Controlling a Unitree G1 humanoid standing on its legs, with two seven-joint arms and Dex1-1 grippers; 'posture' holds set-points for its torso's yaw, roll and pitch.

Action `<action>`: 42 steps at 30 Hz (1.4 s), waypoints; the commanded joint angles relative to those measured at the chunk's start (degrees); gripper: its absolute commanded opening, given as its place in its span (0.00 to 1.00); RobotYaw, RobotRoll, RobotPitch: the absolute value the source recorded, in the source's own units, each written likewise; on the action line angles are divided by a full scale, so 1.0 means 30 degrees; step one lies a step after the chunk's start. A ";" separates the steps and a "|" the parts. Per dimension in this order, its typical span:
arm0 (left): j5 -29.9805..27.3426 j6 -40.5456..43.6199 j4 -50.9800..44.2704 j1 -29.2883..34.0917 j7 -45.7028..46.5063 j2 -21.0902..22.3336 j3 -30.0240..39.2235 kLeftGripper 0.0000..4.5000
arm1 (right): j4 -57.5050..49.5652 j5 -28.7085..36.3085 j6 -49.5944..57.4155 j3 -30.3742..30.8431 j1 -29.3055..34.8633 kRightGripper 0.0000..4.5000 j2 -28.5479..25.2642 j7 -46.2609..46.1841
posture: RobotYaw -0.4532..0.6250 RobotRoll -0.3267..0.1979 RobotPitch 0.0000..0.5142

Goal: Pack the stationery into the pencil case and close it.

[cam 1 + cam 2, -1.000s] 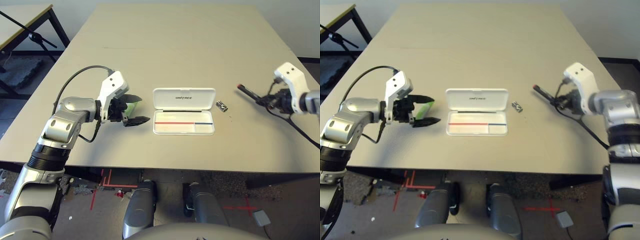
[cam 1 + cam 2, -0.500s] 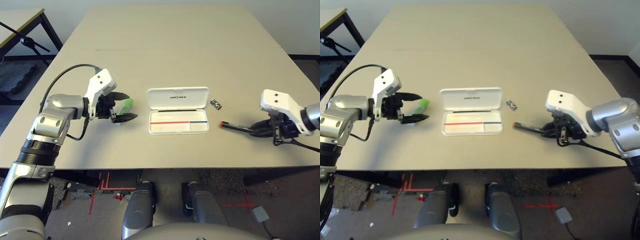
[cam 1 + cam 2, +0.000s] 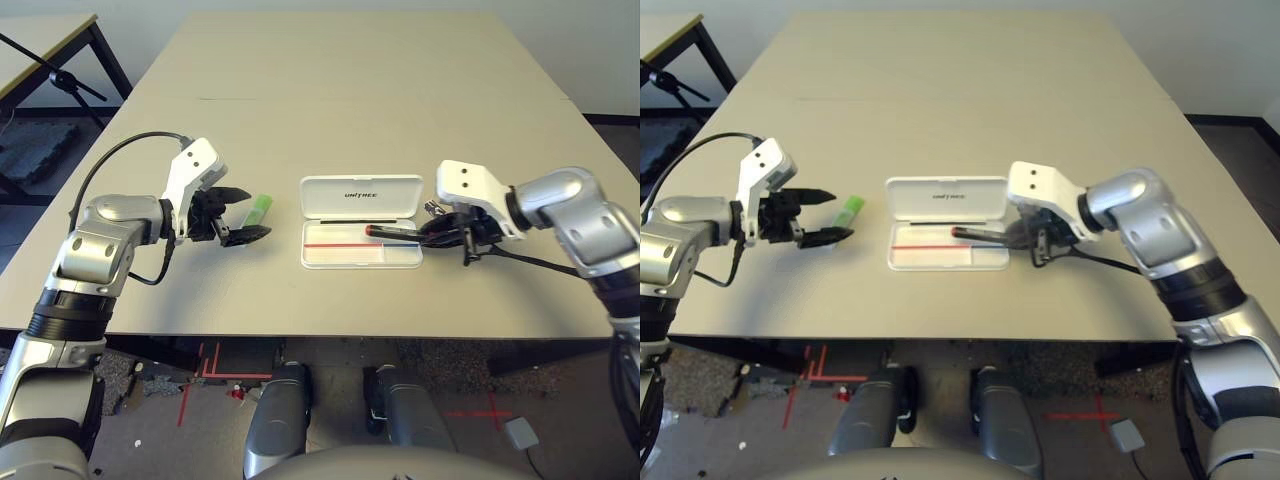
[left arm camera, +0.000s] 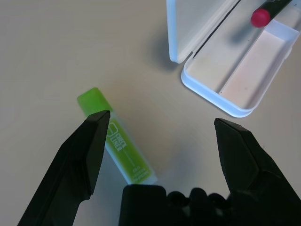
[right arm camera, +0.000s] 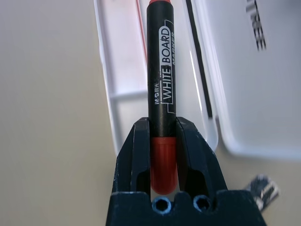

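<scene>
Tabletop (image 3: 350,100): right gripper (image 5: 162,141) holds marker (image 5: 160,94), seemingly above pencil case (image 3: 362,245)

- The right gripper (image 5: 163,141) is clamped on the marker (image 5: 160,94), one black finger (image 5: 136,155) pressed against each side of the barrel.
- The marker (white lettering reads "WHITE BOARD MARKER") has a black body and a red end sitting between the fingers.
- Its far end reaches out over the open tray of the pencil case (image 5: 117,94).
- The case's lid (image 5: 249,70) lies open flat beside the tray, dark lettering on it.
- A tiny dark metallic piece (image 5: 261,188) lies on the table (image 5: 47,117) just beside the lid's corner.
</scene>
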 commanded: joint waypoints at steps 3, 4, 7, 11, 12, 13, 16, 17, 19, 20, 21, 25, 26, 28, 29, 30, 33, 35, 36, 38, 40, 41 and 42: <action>-0.0236 0.0344 -0.0781 0.0467 0.0510 -0.0069 0.0303 1.00 | 0.1732 -0.0919 -0.1364 0.0710 -0.0774 0.11 0.1103 -0.0526 | 0.72 0.62 0.17; -0.0265 0.0392 -0.0882 0.0528 0.0571 -0.0079 0.0310 1.00 | 0.1935 -0.0986 -0.1522 0.0764 -0.0838 0.11 0.1318 -0.0566 | 0.72 0.62 0.17; -0.0293 0.0513 -0.1129 0.0675 0.0815 -0.0125 0.0355 1.00 | 0.2341 -0.1305 -0.2280 0.0957 -0.0943 0.11 0.1765 -0.0688 | 0.72 0.62 0.17; -0.0319 0.0678 -0.1244 0.0786 0.1128 -0.0210 0.0396 1.00 | 0.2366 -0.1249 -0.2539 0.0827 -0.0920 0.34 0.2015 -0.0691 | 0.72 0.62 0.17; -0.0301 0.0698 -0.1210 0.0777 0.1202 -0.0244 0.0376 1.00 | 0.2409 -0.1285 -0.2621 0.0763 -0.0917 0.43 0.2051 -0.0821 | 0.72 0.62 0.17; -0.0270 0.0748 -0.1165 0.0755 0.1277 -0.0292 0.0324 1.00 | 0.2488 -0.1342 -0.2767 0.0690 -0.0923 0.51 0.2077 -0.0997 | 0.72 0.62 0.17; -0.0329 0.1230 -0.1174 0.0662 0.1575 -0.0543 0.0213 1.00 | 0.2378 -0.1047 -0.2894 0.0358 -0.0833 0.77 0.2015 -0.1043 | 0.72 0.62 0.17; -0.0378 0.1434 -0.1225 0.0634 0.1670 -0.0627 0.0197 1.00 | 0.2180 -0.0823 -0.2731 0.0243 -0.0751 0.85 0.1915 -0.0864 | 0.71 0.62 0.17; -0.0365 0.2081 -0.1287 0.0508 0.2049 -0.0835 0.0142 1.00 | 0.1659 -0.0324 -0.2614 -0.0145 -0.0479 0.99 0.1556 -0.0535 | 0.71 0.62 0.18; -0.0262 0.2575 -0.1286 0.0406 0.2371 -0.0937 0.0089 1.00 | 0.1448 -0.0061 -0.2686 -0.0435 -0.0331 0.99 0.1367 -0.0496 | 0.71 0.62 0.18; -0.0200 0.2918 -0.1283 0.0293 0.2666 -0.1105 0.0083 1.00 | 0.1263 0.0225 -0.2714 -0.0759 -0.0141 0.99 0.1097 -0.0389 | 0.70 0.62 0.18; -0.0488 0.4249 -0.1724 0.0004 0.3404 -0.1702 0.0180 1.00 | 0.0537 0.2065 -0.2584 -0.2165 0.1044 0.99 0.0023 0.0871 | 0.70 0.62 0.18; -0.0489 0.4626 -0.1863 -0.0081 0.3747 -0.1923 0.0225 1.00 | 0.0181 0.2497 -0.2599 -0.2455 0.1452 0.99 -0.0389 0.1323 | 0.69 0.62 0.19; -0.0225 0.5502 -0.2391 -0.0371 0.4768 -0.2505 0.0043 1.00 | -0.0699 0.3771 -0.2282 -0.3488 0.2502 0.99 -0.1253 0.2101 | 0.69 0.62 0.19; 0.0001 0.5934 -0.2590 -0.0568 0.5566 -0.2954 0.0014 1.00 | -0.0868 0.4400 -0.2211 -0.4132 0.2936 0.99 -0.1514 0.2227 | 0.69 0.62 0.19; 0.0194 0.6209 -0.2696 -0.0710 0.6184 -0.3284 -0.0018 1.00 | -0.0928 0.4796 -0.2282 -0.4604 0.3242 0.99 -0.1670 0.2226 | 0.68 0.62 0.19; 0.0692 0.6777 -0.2813 -0.0932 0.7506 -0.4022 -0.0403 1.00 | -0.0681 0.5872 -0.2078 -0.5965 0.3863 0.99 -0.1971 0.2030 | 0.67 0.62 0.19; 0.1339 0.6926 -0.2456 -0.1160 0.8539 -0.4516 -0.0875 1.00 | -0.0402 0.6426 -0.1837 -0.6947 0.4277 0.99 -0.2224 0.1719 | 0.66 0.62 0.18; 0.1584 0.7079 -0.2095 -0.1357 0.9020 -0.4813 -0.1017 1.00 | -0.0246 0.6456 -0.1901 -0.7282 0.4507 0.99 -0.2412 0.1563 | 0.65 0.62 0.18; 0.1897 0.7173 -0.1541 -0.1624 0.9527 -0.5133 -0.1227 1.00 | -0.0106 0.6437 -0.2092 -0.7602 0.4829 0.99 -0.2638 0.1337 | 0.64 0.62 0.17; 0.2530 0.6937 -0.0853 -0.1815 0.9920 -0.5050 -0.1745 1.00 | -0.0156 0.6481 -0.2122 -0.7834 0.5112 0.99 -0.2736 0.0990 | 0.64 0.62 0.16; 0.2719 0.6926 -0.0495 -0.1917 1.0095 -0.5056 -0.1830 1.00 | -0.0258 0.6540 -0.2056 -0.7940 0.5255 0.99 -0.2770 0.0844 | 0.63 0.62 0.16; 0.2842 0.7004 -0.0107 -0.2047 1.0267 -0.5112 -0.1817 1.00 | -0.0389 0.6599 -0.2021 -0.8056 0.5426 0.99 -0.2791 0.0656 | 0.63 0.62 0.16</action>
